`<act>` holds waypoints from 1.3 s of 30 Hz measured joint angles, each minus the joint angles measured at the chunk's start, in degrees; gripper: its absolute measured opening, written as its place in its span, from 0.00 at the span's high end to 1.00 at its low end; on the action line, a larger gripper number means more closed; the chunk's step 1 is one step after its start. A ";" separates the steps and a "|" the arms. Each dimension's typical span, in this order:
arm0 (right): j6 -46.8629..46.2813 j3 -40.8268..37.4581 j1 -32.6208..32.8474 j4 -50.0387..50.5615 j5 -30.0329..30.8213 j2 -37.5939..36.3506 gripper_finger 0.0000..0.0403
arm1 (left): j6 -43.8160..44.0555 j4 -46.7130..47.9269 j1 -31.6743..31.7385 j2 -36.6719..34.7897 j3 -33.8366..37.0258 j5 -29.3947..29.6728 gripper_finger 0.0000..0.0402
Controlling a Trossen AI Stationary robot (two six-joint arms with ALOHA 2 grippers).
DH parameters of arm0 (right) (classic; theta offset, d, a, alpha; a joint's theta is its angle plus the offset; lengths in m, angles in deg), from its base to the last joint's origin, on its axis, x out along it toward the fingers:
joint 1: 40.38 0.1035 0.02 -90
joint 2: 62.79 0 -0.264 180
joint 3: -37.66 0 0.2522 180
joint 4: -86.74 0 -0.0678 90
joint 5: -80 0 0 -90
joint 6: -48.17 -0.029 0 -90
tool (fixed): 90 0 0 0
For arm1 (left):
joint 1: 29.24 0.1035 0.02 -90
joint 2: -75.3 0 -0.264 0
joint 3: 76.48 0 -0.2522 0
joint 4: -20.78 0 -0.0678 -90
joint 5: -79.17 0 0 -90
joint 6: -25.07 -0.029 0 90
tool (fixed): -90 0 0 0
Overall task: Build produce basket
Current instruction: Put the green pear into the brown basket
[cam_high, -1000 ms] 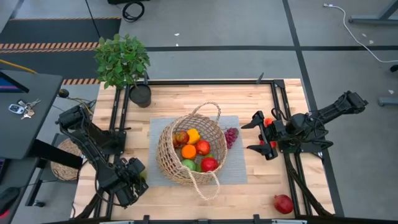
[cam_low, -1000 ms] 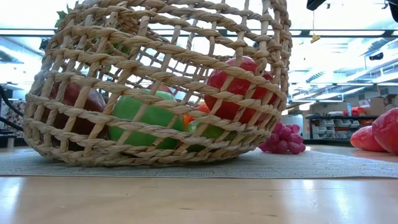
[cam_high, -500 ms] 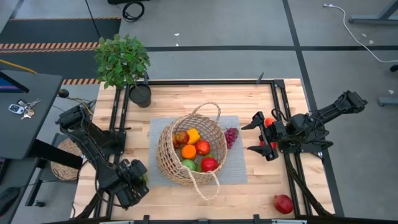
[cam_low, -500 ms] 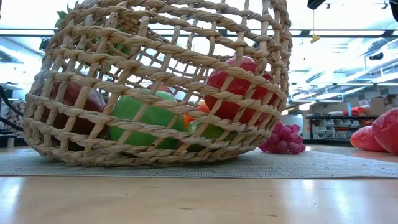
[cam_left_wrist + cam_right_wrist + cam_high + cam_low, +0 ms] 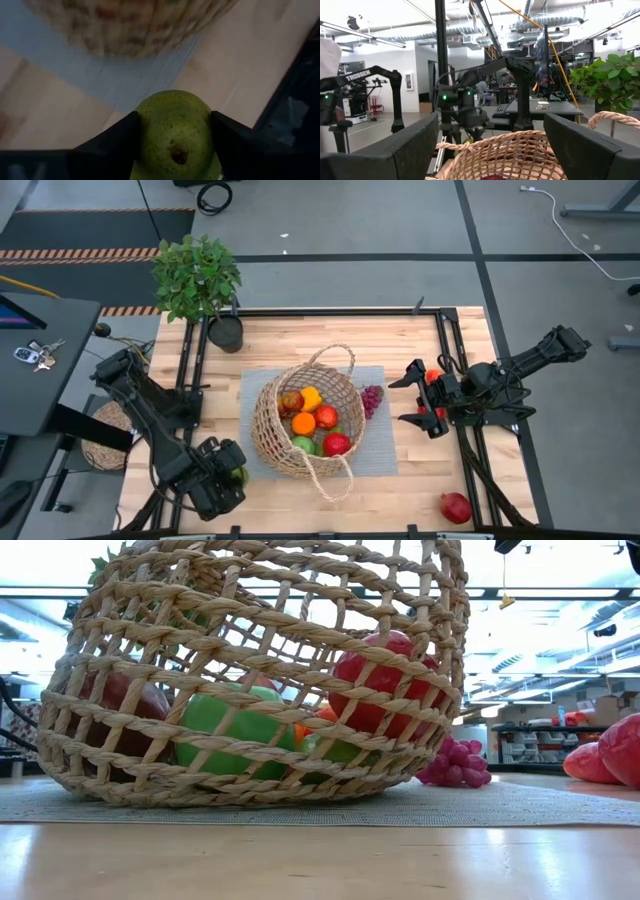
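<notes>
The basket (image 5: pixel 305 425) stands on a grey mat (image 5: pixel 385 450) at the table's middle, leaning toward the near edge. It holds produce: an orange, red and green apples, a yellow pepper. Purple grapes (image 5: pixel 372 398) lie on the mat by its right wall. A red pomegranate (image 5: pixel 455 507) rests on the table near the front right corner. My left gripper (image 5: pixel 230 480) hovers left of the basket near the front edge, shut on a green pear (image 5: pixel 175 132). My right gripper (image 5: pixel 400 400) hangs open right of the basket, raised and pointing toward it. My left gripper pinches the pear's two opposite sides (image 5: pixel 147 135) between its two fingers, across the wide part of the fruit. The fingers slant down from above. The pear's blossom end (image 5: pixel 177 155) faces back toward the wrist. The fruit hangs clear of the wooden table.
A potted leafy plant (image 5: pixel 197 275) stands at the far left corner. Dark frame rails (image 5: pixel 190 360) run along the table's left and right sides. Bare wood (image 5: pixel 300 340) lies beyond the mat, and more in front of it. A smaller wicker object (image 5: pixel 100 440) sits off the left edge.
My left gripper has risen from the table with the green pear between its fingers and shifted a little toward the basket. The pear now hangs clear of the wood.
</notes>
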 joint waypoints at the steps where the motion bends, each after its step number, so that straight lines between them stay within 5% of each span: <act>1: -0.11 0.00 0.00 0.02 -0.01 0.00 0.10 | -1.34 1.21 0.58 0.00 -1.63 0.51 0.43; 22: -1.37 0.00 0.33 0.61 -0.27 0.17 0.10 | -29.97 7.91 14.84 -0.04 -28.21 5.52 0.42; 39: -1.84 0.00 0.33 1.62 -0.27 0.39 0.10 | -43.83 1.48 24.10 -0.07 -30.72 8.27 0.42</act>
